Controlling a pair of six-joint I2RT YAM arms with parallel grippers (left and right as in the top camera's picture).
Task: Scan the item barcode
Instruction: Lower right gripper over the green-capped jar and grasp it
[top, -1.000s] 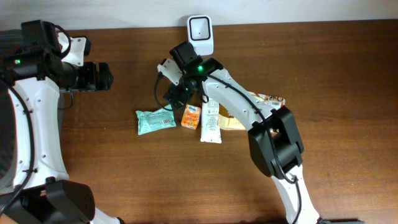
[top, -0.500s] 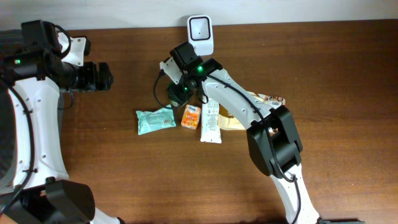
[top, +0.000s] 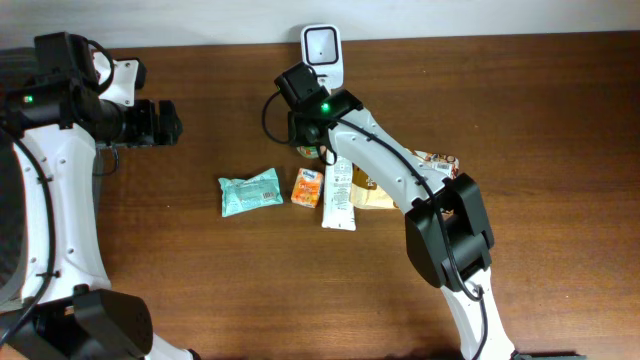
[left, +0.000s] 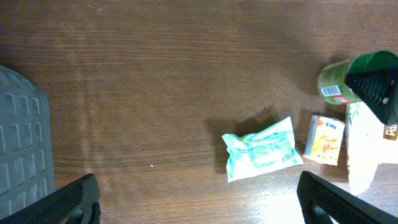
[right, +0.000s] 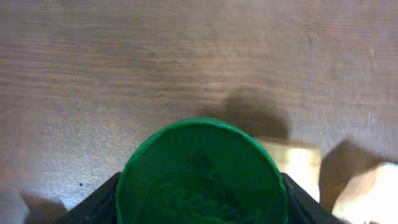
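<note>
Fingers (right: 93, 208) of the right gripper (right: 200, 202) sit tight against a green can (right: 199, 168), one on each side, so I read that as a grip on the can and not an open hover. From the right wrist I see only the can's round green top filling the space between them. The left wrist view shows the can's side, pale green with a white label (left: 333, 93) that looks like a barcode, and the black gripper covering its right part. I cannot tell whether the can stands on the table (top: 550, 100) or is raised off it. Overhead, that gripper is just in front of the one white scanner (top: 322, 45) at the far edge. Counting the rest, I see one teal pack (top: 250, 190), one orange carton (top: 308, 187) and one white sachet (top: 340, 195). They lie in a row on the near side of the can, the sachet closest. At least two tan wrappers (top: 435, 160) lie partly hidden under the right arm. The left gripper (left: 198, 176) is well off to the left with its fingers spread wide and nothing between them, looking down on the pack.
</note>
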